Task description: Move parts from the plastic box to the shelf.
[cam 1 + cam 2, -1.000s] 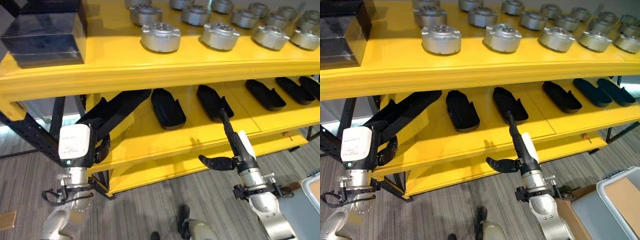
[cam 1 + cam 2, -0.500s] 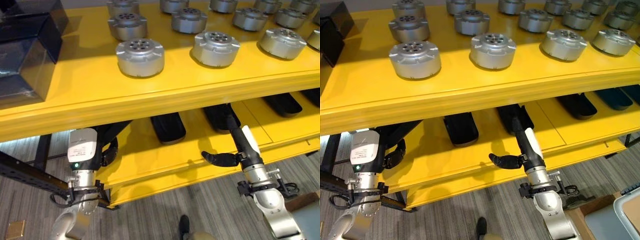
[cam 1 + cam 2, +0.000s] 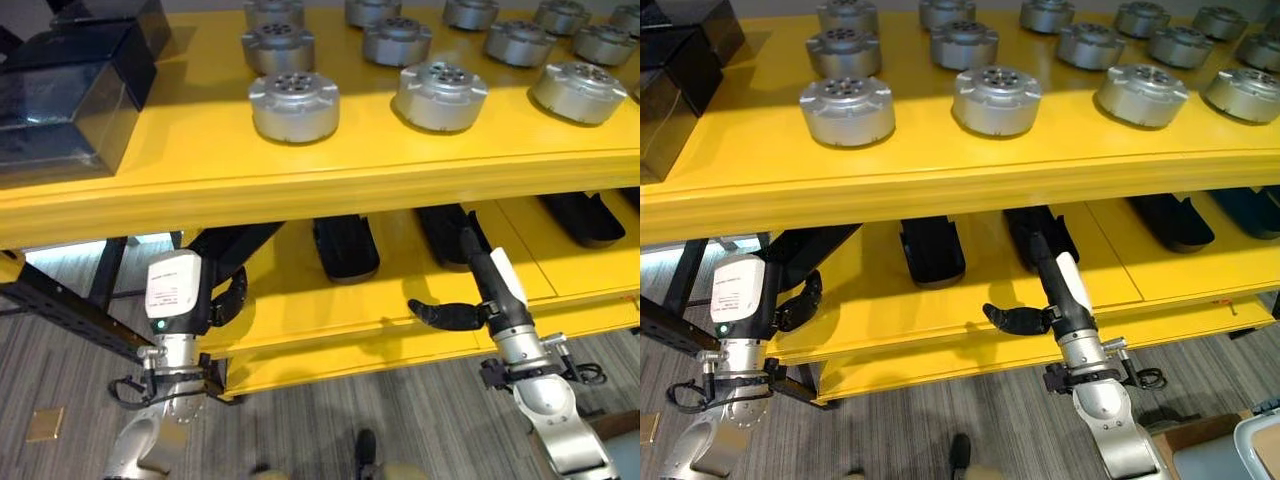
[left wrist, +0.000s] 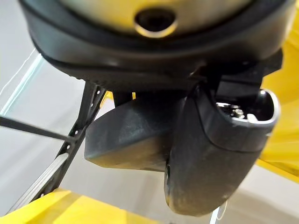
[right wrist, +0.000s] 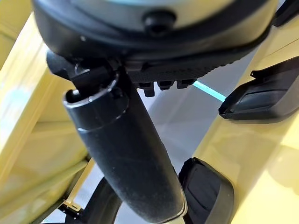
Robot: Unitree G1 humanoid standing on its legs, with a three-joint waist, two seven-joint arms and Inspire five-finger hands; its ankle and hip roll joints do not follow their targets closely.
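Both hands reach in under the yellow shelf (image 3: 300, 190), at the middle level. The left hand (image 3: 225, 300) is curled round a long black part (image 3: 240, 245) lying at the shelf's left end (its wrist view shows the thumb (image 4: 215, 154) against the part's dark body). The right hand (image 3: 470, 290) has its thumb out to the side; its fingers run up to another black part (image 3: 1040, 232), probably touching, grip unclear. Round silver discs (image 3: 294, 104) sit in rows on the top level, w/ a dark box (image 3: 70, 95) at the left end.

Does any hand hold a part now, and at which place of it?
Left hand holds a long black part, at its near end. Right hand holds nothing visible.
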